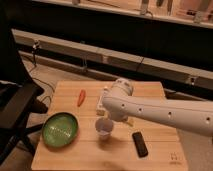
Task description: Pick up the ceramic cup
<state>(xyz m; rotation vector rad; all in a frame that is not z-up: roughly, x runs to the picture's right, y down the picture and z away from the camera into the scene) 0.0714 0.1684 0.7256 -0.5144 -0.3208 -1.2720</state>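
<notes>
The ceramic cup [104,128] is small, white and round. It stands upright on the wooden table [160,90], right of the green plate [60,129]. My white arm [165,112] reaches in from the right across the table. Its gripper [112,116] hangs at the arm's left end, just above and slightly behind the cup's rim, and the wrist housing mostly hides it. I cannot tell whether it touches the cup.
A long white tube [102,98] lies behind the cup, partly hidden by the arm. An orange-red carrot-like item [80,97] lies at the back left. A black remote [140,144] lies right of the cup. A black chair [17,107] stands left of the table.
</notes>
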